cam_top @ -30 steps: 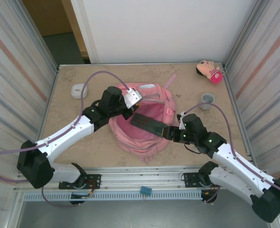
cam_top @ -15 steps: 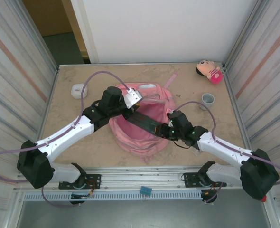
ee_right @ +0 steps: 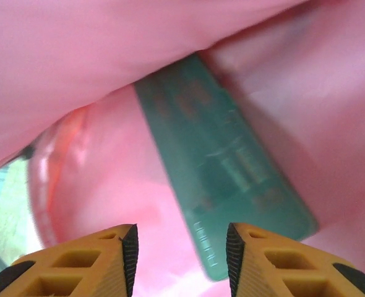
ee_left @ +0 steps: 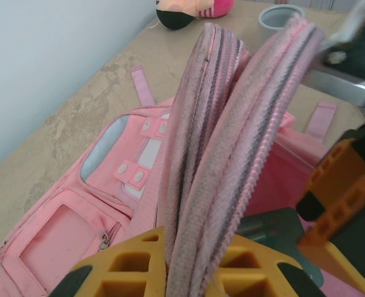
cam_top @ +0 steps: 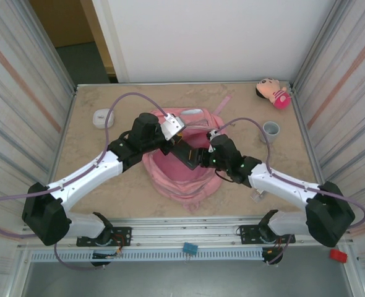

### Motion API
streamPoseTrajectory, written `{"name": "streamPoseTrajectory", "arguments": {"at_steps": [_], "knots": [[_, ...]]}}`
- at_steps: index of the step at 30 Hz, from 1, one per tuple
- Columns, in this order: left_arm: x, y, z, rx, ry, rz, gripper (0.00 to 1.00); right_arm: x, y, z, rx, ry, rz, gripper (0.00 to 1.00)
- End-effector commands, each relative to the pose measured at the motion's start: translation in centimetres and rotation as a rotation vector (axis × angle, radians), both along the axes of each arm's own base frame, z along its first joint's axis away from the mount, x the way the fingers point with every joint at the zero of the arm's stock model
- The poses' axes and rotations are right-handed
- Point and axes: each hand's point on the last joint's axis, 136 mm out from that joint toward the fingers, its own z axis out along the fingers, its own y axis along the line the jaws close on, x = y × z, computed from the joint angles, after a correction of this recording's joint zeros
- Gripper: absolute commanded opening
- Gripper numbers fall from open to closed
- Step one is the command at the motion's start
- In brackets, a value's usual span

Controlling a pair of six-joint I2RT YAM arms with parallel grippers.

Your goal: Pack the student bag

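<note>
The student bag (cam_top: 176, 180) lies mid-table with its main compartment open. My left gripper (cam_top: 172, 142) is shut on the bag's striped zipper rim (ee_left: 232, 124) and holds it raised; the rim runs up between the yellow fingers (ee_left: 127, 266). Beside it the bag's front pockets (ee_left: 108, 185) show. My right gripper (cam_top: 200, 157) reaches into the opening from the right, open (ee_right: 181, 247). A flat dark green case (ee_right: 226, 167) lies on the pink lining just ahead of the fingers, its near corner between them, and no pad touches it. The case (ee_left: 275, 226) also shows below the raised rim.
A pink plush doll (cam_top: 272, 91) lies at the back right corner, with a small grey cup (cam_top: 270, 130) in front of it. A white round item (cam_top: 103, 117) sits at the left. Ribbed walls close both sides.
My right arm has swung left and carried the green case into the bag's opening. Its jaws now stand apart from the case. The left arm has not moved.
</note>
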Motion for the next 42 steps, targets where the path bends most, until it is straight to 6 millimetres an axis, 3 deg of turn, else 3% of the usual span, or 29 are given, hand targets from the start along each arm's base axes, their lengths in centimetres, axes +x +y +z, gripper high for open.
{"name": "streamPoseTrajectory", "arguments": {"at_steps": [1, 5, 12, 18, 23, 33, 38, 42], "knots": [[0.0, -0.5, 8.4, -0.217, -0.168, -0.006, 0.08, -2.2, 0.2, -0.6, -0.047, -0.009, 0.015, 0.43], [-0.2, -0.6, 8.8, -0.231, -0.169, -0.017, 0.07, -3.3, 1.7, -2.4, -0.068, 0.038, 0.016, 0.42], [-0.4, -0.6, 9.0, -0.234, -0.164, -0.021, 0.08, -2.9, 5.7, -4.7, -0.061, 0.083, 0.087, 0.38], [-0.6, -0.4, 9.2, -0.233, -0.169, -0.024, 0.08, -0.2, 3.1, -6.7, -0.174, 0.069, -0.05, 0.37], [-0.7, -0.2, 9.2, -0.226, -0.174, -0.023, 0.08, 3.9, 1.6, -5.6, -0.185, -0.005, -0.12, 0.37], [-1.1, -0.2, 9.5, -0.228, -0.177, -0.036, 0.07, 10.5, 1.4, -4.7, -0.106, -0.086, -0.19, 0.29], [-0.6, 0.4, 9.2, -0.213, -0.188, 0.005, 0.08, 11.4, 1.7, -3.6, -0.052, -0.124, -0.179, 0.27], [0.3, 1.0, 8.1, -0.177, -0.179, 0.066, 0.08, 9.8, 1.5, -2.3, -0.016, -0.125, -0.135, 0.35]]}}
